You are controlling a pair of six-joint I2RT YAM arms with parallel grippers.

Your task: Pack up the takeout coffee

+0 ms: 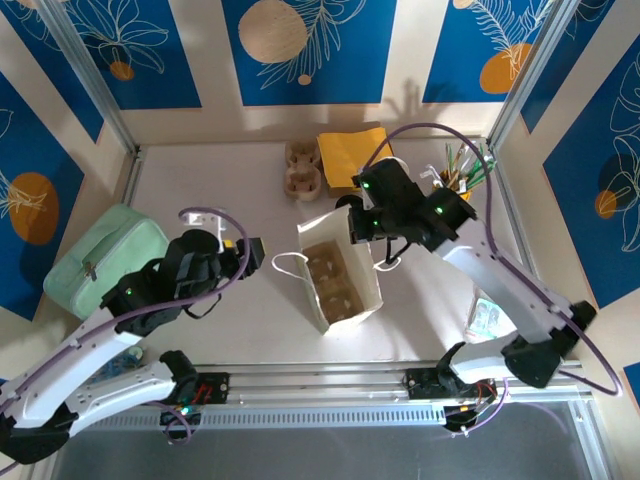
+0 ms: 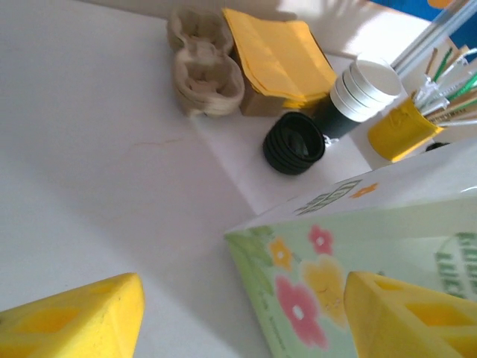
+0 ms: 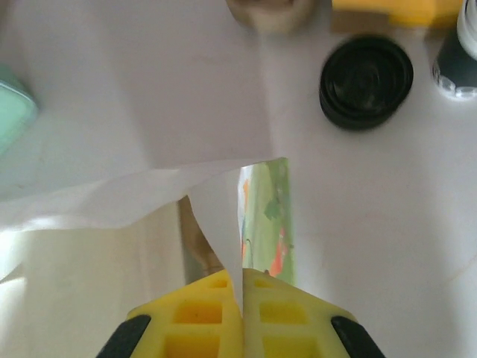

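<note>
The takeout coffee is hidden or out of view. A white paper bag (image 1: 322, 228) with a green flower print on its outside (image 2: 335, 253) stands open at mid-table, with a brown cardboard cup carrier (image 1: 335, 280) inside it. My right gripper (image 1: 355, 225) is at the bag's far right corner. In the right wrist view it (image 3: 242, 291) is shut on the thin white rim of the bag (image 3: 149, 194). My left gripper (image 1: 255, 255) is just left of the bag. In the left wrist view it (image 2: 242, 313) is open, with the bag's printed corner between the yellow fingers.
At the back lie pulp cup carriers (image 1: 303, 170), yellow napkins (image 1: 350, 155), a stack of lidless cups (image 2: 365, 89), black lids (image 2: 294, 142) and a yellow holder of stirrers (image 1: 455, 170). A mint-green case (image 1: 105, 255) sits at the left. A small greenish thing (image 1: 488, 318) peeks out beside the right arm.
</note>
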